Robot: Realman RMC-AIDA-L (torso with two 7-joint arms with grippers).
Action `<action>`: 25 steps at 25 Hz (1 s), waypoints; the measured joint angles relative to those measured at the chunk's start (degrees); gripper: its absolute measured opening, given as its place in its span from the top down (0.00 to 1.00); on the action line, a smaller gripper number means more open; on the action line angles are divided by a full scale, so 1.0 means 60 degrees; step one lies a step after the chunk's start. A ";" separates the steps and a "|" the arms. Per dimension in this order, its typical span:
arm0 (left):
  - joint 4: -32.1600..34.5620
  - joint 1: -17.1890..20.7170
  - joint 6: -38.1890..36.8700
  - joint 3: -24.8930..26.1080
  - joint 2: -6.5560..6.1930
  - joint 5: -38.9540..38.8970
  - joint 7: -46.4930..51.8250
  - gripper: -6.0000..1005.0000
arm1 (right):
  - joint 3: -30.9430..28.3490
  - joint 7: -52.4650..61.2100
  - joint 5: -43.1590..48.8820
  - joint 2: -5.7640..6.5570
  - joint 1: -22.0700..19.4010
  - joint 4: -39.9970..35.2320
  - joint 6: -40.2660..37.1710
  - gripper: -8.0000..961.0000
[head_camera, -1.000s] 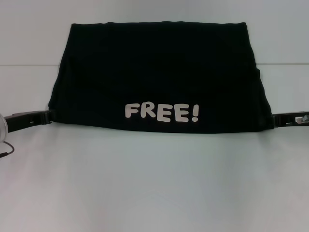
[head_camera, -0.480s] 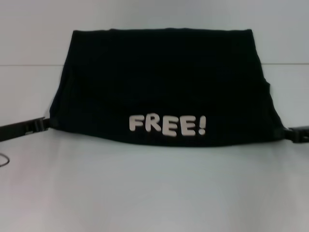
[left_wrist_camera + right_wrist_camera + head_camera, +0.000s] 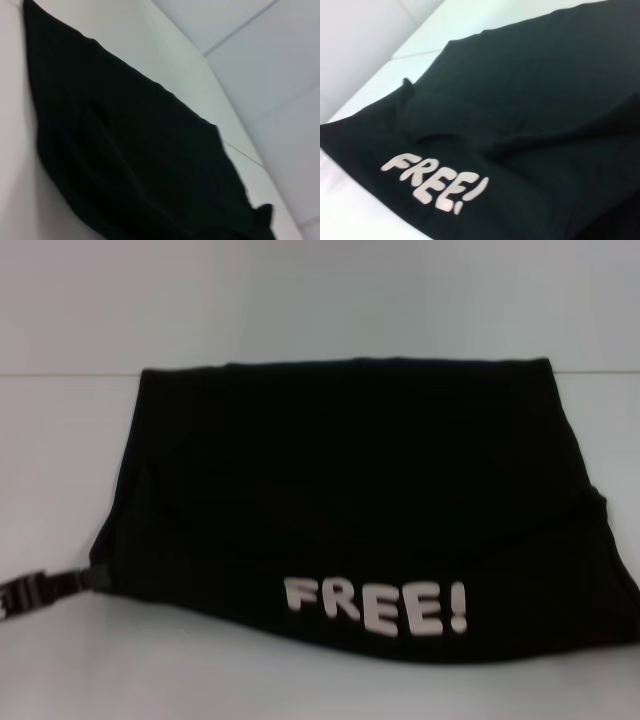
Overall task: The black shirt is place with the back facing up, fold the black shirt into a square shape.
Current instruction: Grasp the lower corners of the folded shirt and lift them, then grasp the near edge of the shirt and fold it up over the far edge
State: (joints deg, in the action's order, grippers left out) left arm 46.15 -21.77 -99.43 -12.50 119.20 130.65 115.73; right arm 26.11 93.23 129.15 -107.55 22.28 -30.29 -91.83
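Observation:
The black shirt (image 3: 350,490) is folded, and the layer with the pale "FREE!" lettering (image 3: 375,605) faces up along its near edge. That near edge sits low and sags in the middle, so it looks held up at its corners. My left gripper (image 3: 98,577) is at the shirt's near left corner and pinches it. My right gripper is past the right border, where the shirt's near right corner runs out of the head view. The left wrist view shows plain black cloth (image 3: 125,160). The right wrist view shows the shirt (image 3: 545,100) and its lettering (image 3: 437,180).
The white table (image 3: 150,680) lies under and in front of the shirt. A seam (image 3: 60,375) runs across behind the shirt, with more of the table beyond.
The shirt's near edge with the lettering has come toward the camera and lower in the head view. The left gripper rose and came toward the camera with it. The right gripper has left the view.

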 joint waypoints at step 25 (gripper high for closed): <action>-0.0246 -0.0246 -0.1935 0.0688 -0.0269 0.1163 -0.0446 1.00 | -0.1255 -0.1303 0.0102 0.0066 -0.0439 -0.0157 -0.1680 0.96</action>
State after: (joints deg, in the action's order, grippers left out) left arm 44.67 -23.24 -111.05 -8.37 117.59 137.63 113.05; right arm 18.58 85.41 129.76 -107.16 19.65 -31.23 -101.91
